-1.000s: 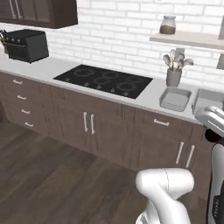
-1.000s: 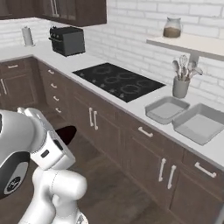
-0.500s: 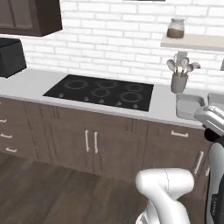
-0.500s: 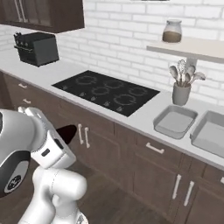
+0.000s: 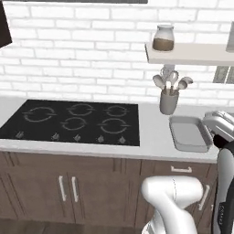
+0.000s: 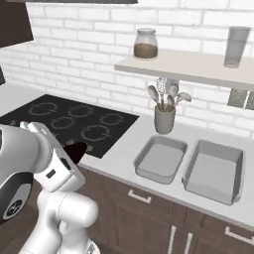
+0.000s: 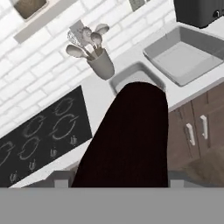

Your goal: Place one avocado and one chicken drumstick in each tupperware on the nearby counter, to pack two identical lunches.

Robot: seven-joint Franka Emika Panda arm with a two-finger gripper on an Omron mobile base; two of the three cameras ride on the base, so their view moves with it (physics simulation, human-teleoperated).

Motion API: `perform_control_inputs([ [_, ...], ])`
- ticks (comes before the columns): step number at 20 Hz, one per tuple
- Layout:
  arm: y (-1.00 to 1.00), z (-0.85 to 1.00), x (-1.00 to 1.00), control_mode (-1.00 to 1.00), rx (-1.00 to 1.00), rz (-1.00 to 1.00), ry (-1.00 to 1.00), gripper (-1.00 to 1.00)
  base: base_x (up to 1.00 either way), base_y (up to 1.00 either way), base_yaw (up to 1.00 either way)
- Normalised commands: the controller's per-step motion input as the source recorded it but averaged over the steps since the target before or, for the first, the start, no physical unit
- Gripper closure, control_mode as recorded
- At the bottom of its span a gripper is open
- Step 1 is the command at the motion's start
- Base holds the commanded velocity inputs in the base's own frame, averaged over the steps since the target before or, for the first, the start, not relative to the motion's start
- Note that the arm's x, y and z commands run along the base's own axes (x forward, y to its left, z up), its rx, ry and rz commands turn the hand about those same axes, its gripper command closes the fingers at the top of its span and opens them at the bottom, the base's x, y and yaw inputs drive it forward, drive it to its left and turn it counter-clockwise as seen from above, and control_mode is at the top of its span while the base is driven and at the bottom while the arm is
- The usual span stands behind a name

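- Arm (image 6: 30,168) – folded in close over the base. Its white upper link bulks at the lower left of the right base view, and the wrist points right and slightly up, toward the hob's front corner.
- Gripper (image 7: 117,180) – the jaws stand partway apart with a dark, elongated piece filling the gap between them. By its long shape and red-brown tinge it looks like the dark drumstick (image 7: 129,135), though I can't be sure. It is clamped at the lower end and its rounded end points forward. In the right base view the drumstick (image 6: 75,150) sticks out of the hand just short of the counter's front edge.
- Hob (image 6: 74,121) – black glass, flush in the counter (image 5: 153,132), and flat.
- Bare worktop runs from the hob's right edge to the trays, open to the front edge.
- Cup (image 6: 164,118) of utensils – upright at the back by the wall, behind the nearer tray and apart from it.
- Tupperwares – both on the counter right of the hob, side by side and close together, with nothing in them. The nearer (image 6: 158,158) sits just past the bare strip and the farther (image 6: 214,170) to its right.
- Shelf (image 6: 188,67) – overhangs the cup and the back of the trays, and carries a jar (image 6: 145,43).
- Toaster (image 7: 199,11) – a dark box just beyond the farther tray.
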Motion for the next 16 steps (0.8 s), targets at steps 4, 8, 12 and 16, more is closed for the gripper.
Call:
perform_control_inputs([
  [4,0.00,0.00,0.00,1.00,0.00,0.00,0.00,1.00,0.78,-0.55,-0.28],
  [8,-0.10,-0.20,0.04,-1.00,0.00,-0.04,0.04,1.00,0.32,-0.37,-0.18],
  [12,-0.22,-0.90,0.53,-1.00,0.00,-0.11,0.41,1.00,0.00,0.00,0.00],
  [16,-0.36,-0.58,0.89,-1.00,0.03,-0.01,0.42,1.00,0.00,0.00,0.00],
])
